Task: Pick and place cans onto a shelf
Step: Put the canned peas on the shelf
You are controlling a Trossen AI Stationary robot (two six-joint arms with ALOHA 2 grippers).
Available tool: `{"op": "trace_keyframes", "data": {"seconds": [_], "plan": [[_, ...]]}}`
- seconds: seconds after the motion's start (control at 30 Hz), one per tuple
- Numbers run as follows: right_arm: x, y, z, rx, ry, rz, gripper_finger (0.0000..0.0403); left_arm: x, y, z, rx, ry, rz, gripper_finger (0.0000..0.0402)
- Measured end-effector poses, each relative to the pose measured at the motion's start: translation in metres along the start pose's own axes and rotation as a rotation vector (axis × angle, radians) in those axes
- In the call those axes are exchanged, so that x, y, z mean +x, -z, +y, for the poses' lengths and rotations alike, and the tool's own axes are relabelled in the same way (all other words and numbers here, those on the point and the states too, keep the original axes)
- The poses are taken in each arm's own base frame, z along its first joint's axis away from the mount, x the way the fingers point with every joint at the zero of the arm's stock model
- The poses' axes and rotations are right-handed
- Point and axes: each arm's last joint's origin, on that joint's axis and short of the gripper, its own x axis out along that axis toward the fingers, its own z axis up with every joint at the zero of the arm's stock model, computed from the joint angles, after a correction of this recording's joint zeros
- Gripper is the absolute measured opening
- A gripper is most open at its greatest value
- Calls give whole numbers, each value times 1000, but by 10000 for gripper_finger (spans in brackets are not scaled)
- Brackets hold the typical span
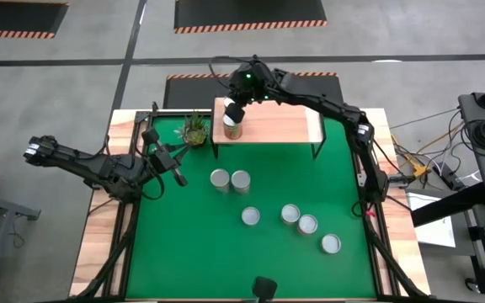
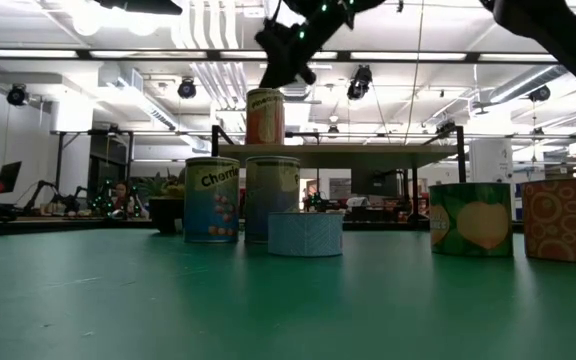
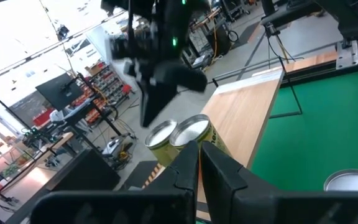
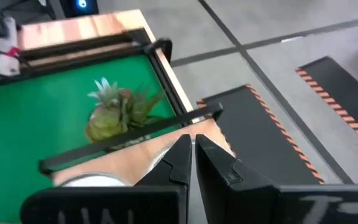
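High view: shelf [image 1: 276, 126] sits at upper centre of the frame, at the top edge of the green mat [image 1: 251, 252]. Right gripper [image 1: 235, 110] hangs over the shelf's left end above the cans there [image 1: 232, 128]; how many stand under it cannot be told from above. Six more cans lie on the mat — a touching pair [image 1: 230, 179] at centre, one [image 1: 251, 216] below them, three [image 1: 307, 225] trailing toward lower right. Left gripper [image 1: 178, 176] waits at mid-left, near the potted plant [image 1: 194, 128].

Low view: one tall can [image 2: 265, 116] stands on the shelf [image 2: 338, 149]; five cans in the foreground.

Left wrist view: two cans [image 3: 180, 138] side by side on the shelf, fingers [image 3: 185, 163] pressed nearly together, empty.

Right wrist view: fingers [image 4: 181, 160] close together, holding nothing; the plant [image 4: 118, 112] shows beyond.
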Motion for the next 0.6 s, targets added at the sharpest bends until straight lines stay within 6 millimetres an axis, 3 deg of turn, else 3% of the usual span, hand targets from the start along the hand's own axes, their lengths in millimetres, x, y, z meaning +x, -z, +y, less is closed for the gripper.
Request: {"op": "trace_keyframes", "data": {"seconds": [0.13,0.3,0.43,0.6], "plan": [[-22,-6,13,-12,-25,3,13,0,0,0,-4,0,1,0],[-56,-9,50,-45,-105,52,13,1,0,-1,-6,1,2,0],[-74,-3,94,-88,-198,112,13,2,0,-3,-14,3,7,0],[-81,16,159,-159,-320,190,13,4,1,-7,-11,7,17,0]]}}
